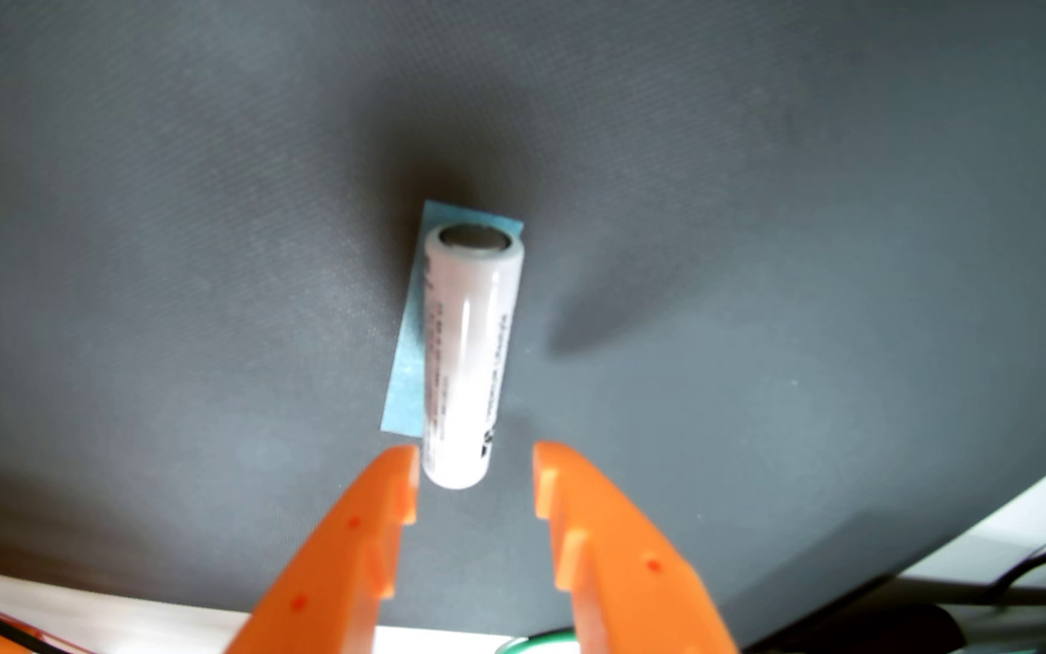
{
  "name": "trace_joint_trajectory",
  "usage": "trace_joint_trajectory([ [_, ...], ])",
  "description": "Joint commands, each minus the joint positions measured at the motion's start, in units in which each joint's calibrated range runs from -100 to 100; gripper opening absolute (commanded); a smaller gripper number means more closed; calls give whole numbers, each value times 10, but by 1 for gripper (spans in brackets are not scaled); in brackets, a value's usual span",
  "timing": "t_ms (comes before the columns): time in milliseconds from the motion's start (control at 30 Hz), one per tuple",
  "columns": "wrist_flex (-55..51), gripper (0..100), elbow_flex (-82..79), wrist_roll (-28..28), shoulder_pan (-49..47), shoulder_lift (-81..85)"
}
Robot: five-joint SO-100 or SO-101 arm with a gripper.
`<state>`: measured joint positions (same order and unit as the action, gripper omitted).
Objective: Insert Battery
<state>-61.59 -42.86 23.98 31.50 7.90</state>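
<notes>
Wrist view: white cylindrical battery (469,358), grey metal end cap, faint side print, lying on blue tape strip (406,371) on dark table (822,188); orange pincer (475,468) spread, flanking its near end.

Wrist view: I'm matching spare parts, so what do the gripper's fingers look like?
The gripper has two bright orange plastic fingers, wedge-shaped and tapering to blunt tips. Their inner faces are stepped with notches, and each outer face carries small darker red-orange dots. No cables or printed markings show on them.
</notes>
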Motion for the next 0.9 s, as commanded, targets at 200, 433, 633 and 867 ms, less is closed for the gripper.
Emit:
trace_joint_trajectory([
  [200,4,12,22,2,4,-10],
  [433,5,12,22,2,4,-27],
  [633,5,12,28,10,5,-36],
  [867,6,12,38,14,21,-48],
])
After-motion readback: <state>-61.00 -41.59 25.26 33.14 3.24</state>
